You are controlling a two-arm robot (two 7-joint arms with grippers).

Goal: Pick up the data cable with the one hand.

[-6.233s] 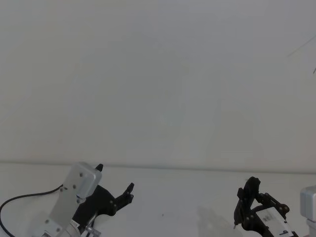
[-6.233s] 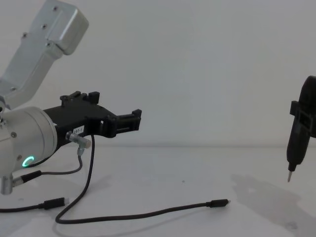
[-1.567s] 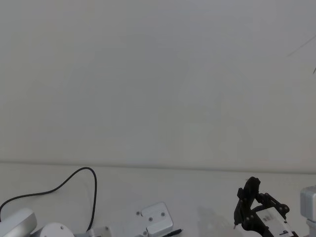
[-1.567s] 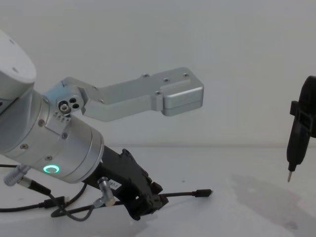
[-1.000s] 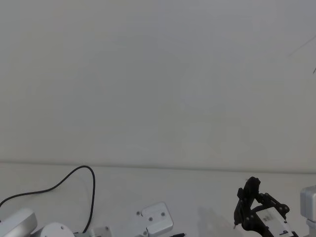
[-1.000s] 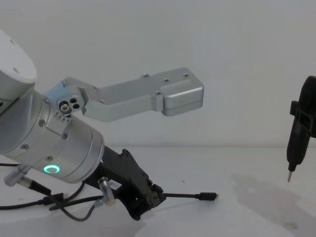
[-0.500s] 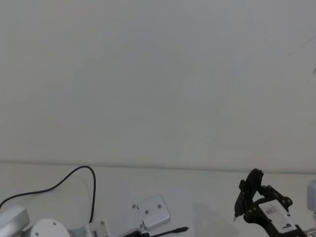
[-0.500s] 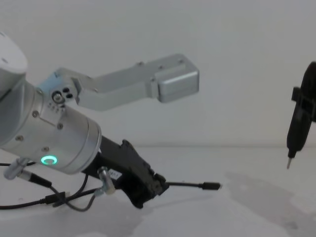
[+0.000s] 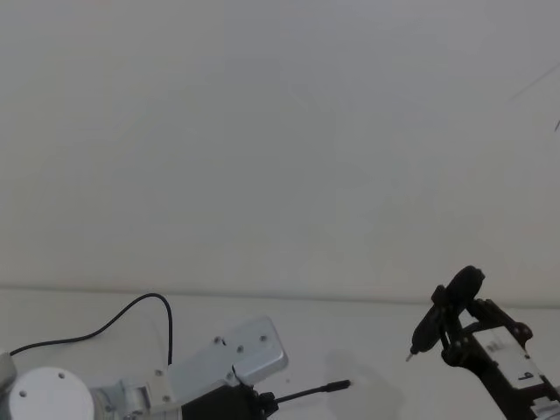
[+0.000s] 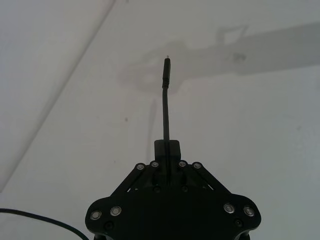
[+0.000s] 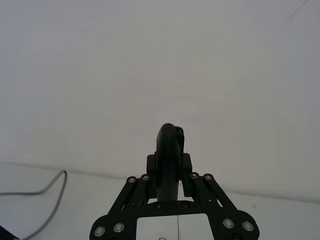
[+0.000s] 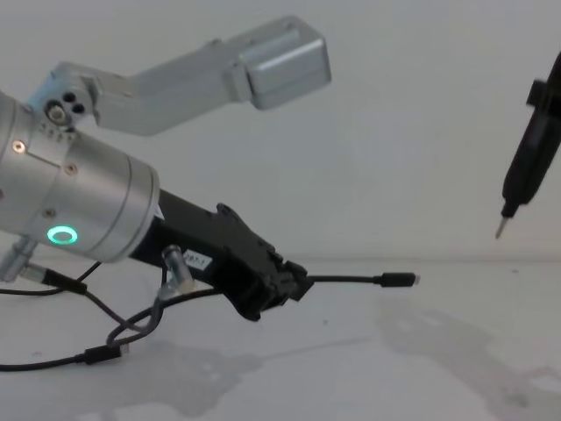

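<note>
The data cable [image 12: 351, 280] is a thin black cord ending in a slim black plug [image 12: 399, 280] with a silver tip. My left gripper [image 12: 294, 285], the one hand, is shut on the cord a short way behind the plug. The plug end sticks out straight ahead of the jaws, above the table. In the left wrist view the cord [image 10: 165, 107] runs forward from the shut left gripper [image 10: 167, 150]. The head view shows the plug [image 9: 337, 385] low in the middle. Behind the hand the cord sags to the table [image 12: 131, 329].
My right gripper [image 11: 170, 162] is raised at the right, clamped on a black pen-like tool [image 12: 524, 171] with a thin metal tip. A short grey wire with a metal barrel connector [image 12: 175, 263] hangs by the left wrist. The white table [image 12: 421, 368] meets a plain wall.
The left gripper has risen and shifted right with the cable, lifting the plug end clear of the table. The right gripper with its tool has moved up.
</note>
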